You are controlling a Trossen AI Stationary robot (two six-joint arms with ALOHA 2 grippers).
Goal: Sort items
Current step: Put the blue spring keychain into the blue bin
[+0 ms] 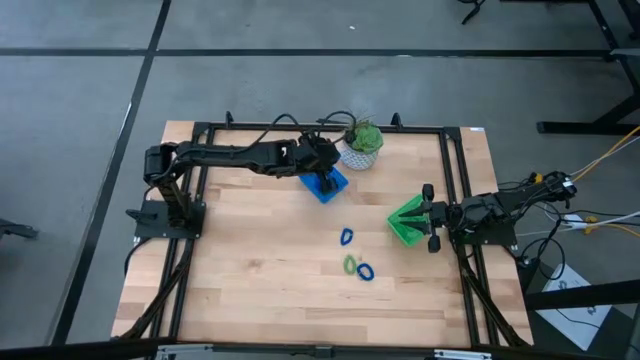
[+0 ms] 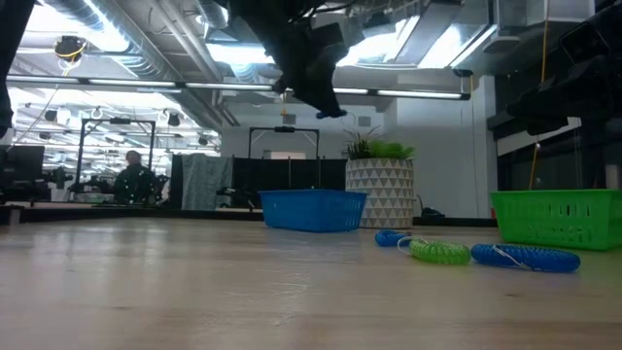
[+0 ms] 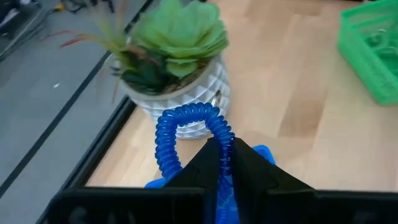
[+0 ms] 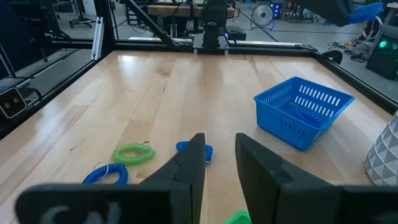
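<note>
My left gripper (image 1: 320,160) hovers above the square blue tray (image 1: 327,185) and is shut on a blue coiled ring (image 3: 186,127); the low view shows that ring (image 2: 330,114) high over the tray (image 2: 313,209). Three rings lie flat on the table: a blue one (image 1: 347,237), a light green one (image 1: 350,264) and another blue one (image 1: 365,271). In the right wrist view they show as green (image 4: 134,153) and blue (image 4: 104,175), with the other blue (image 4: 205,151) partly behind a finger. My right gripper (image 1: 428,217) waits open over the green tray (image 1: 405,222). My left gripper pinches the blue ring between its two fingers (image 3: 208,165) on one side of the loop (image 3: 224,146). The rest of the loop sticks out past the fingertips. The fingers come slanting down from the table's left. The ring is lifted clear, above the blue tray.
A potted plant in a white pot (image 1: 362,143) stands right behind the blue tray near the far edge. Blue rings lie inside the blue tray (image 4: 305,112). A black frame (image 1: 455,180) runs around the table. A person (image 2: 131,180) sits in the room far beyond.
</note>
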